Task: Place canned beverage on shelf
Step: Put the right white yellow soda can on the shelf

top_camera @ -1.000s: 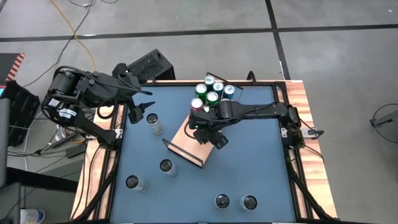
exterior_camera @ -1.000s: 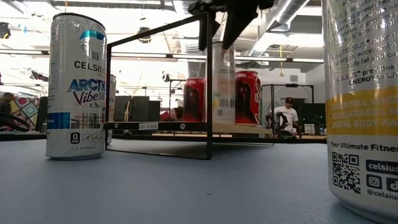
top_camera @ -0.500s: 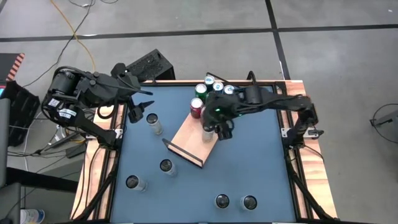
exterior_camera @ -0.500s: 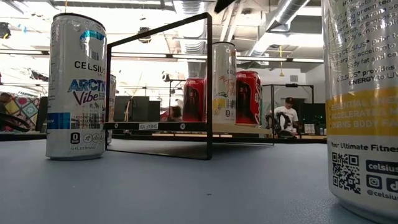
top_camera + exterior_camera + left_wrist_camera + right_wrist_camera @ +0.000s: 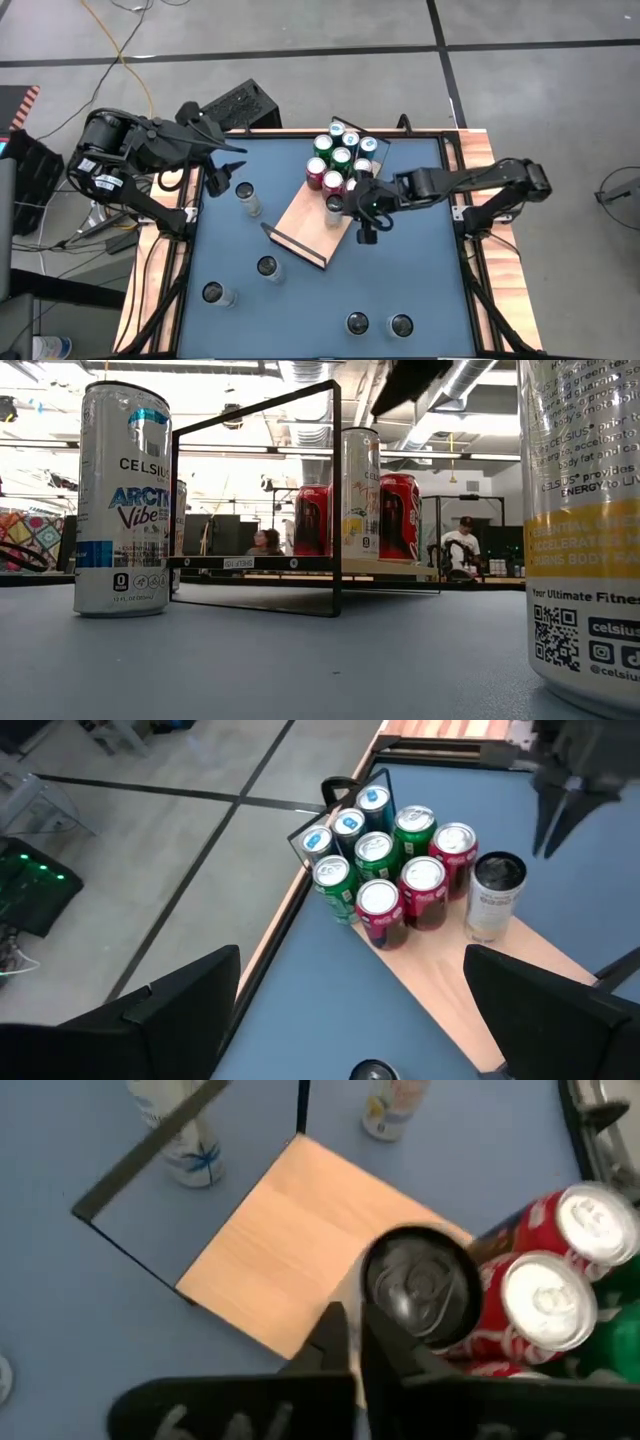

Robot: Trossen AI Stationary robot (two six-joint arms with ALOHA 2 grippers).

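Right gripper [image 5: 364, 222]: fingers nearly shut, holding nothing, just off the edge of the flat light-wood shelf [image 5: 301, 215]. The tall white, dark-topped can [image 5: 334, 210] stands upright on the shelf beside two red cans [image 5: 324, 180]. Left gripper [image 5: 219, 178] waits, fingers spread, near the table's left rim.

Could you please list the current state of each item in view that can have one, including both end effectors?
Silver can: upright on the shelf, released, beside the red cans.
Shelf: flat on the table, near half bare.
Red cans: upright on the shelf.
Green cans: upright at the shelf's far end.
Loose cans: upright on the table, off the shelf.
Right end effector: nearly closed, empty, beside the silver can.
Left end effector: open, idle.
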